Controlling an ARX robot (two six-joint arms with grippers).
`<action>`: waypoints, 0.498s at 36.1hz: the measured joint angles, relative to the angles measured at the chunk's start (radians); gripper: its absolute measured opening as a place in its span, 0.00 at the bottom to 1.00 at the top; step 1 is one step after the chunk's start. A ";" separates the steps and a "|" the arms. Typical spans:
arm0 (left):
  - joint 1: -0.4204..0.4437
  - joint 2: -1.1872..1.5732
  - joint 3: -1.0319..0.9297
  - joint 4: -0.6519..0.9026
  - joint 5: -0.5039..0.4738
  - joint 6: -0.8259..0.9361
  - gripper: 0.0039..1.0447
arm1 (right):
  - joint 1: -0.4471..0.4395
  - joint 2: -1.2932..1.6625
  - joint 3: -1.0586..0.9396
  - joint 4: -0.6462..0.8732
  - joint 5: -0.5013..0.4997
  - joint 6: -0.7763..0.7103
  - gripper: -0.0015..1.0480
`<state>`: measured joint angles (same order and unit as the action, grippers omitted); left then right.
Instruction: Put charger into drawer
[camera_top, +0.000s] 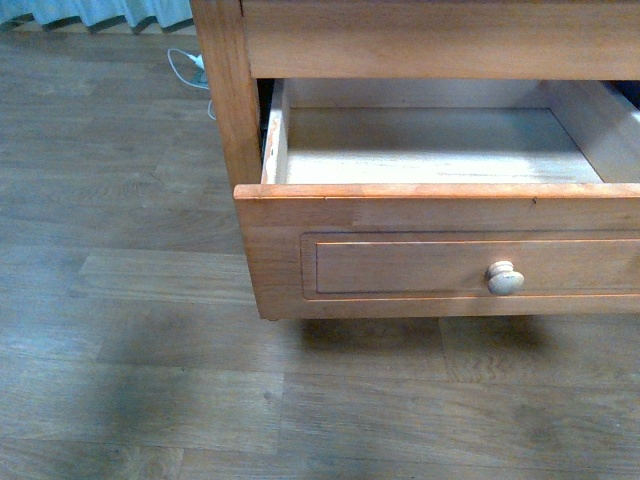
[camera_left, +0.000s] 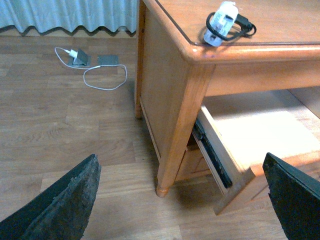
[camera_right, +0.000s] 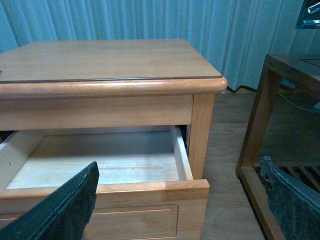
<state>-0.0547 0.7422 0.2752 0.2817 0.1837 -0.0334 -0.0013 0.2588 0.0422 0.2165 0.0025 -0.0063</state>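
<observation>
Left hand (camera_left: 179, 156), right hand (camera_right: 180, 162) apart, empty. Risk: nudging charger (camera_left: 223, 17) off tabletop (camera_left: 285, 35) corner, snagging cable (camera_left: 209, 36) on drawer (camera_top: 420, 215).

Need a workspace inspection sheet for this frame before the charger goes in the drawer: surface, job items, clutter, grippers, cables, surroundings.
Surface: cabinet top, honey-brown wood; only the charger is seen on it.
Job's things: white charger lies near the top's corner; drawer is pulled open with nothing seen inside; pale knob on its front.
Clutter: nothing seen.
Grippers: left gripper open, holding nothing; right gripper open, holding nothing.
Cables: black cable looped at the charger; white cable with a plug lies on the floor beside the cabinet.
Surroundings: wood-plank floor, pale blue curtain, darker wooden table beside the cabinet.
</observation>
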 joint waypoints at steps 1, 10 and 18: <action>-0.003 0.058 0.027 0.034 -0.002 0.003 0.94 | 0.000 0.000 0.000 0.000 0.000 0.000 0.92; -0.014 0.341 0.226 0.139 0.011 -0.003 0.94 | 0.000 0.000 0.000 0.000 0.000 0.000 0.92; -0.034 0.568 0.468 0.169 0.026 -0.027 0.94 | 0.000 0.000 0.000 0.000 0.000 0.000 0.91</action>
<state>-0.0887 1.3106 0.7433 0.4507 0.2100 -0.0608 -0.0013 0.2588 0.0422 0.2165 0.0025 -0.0063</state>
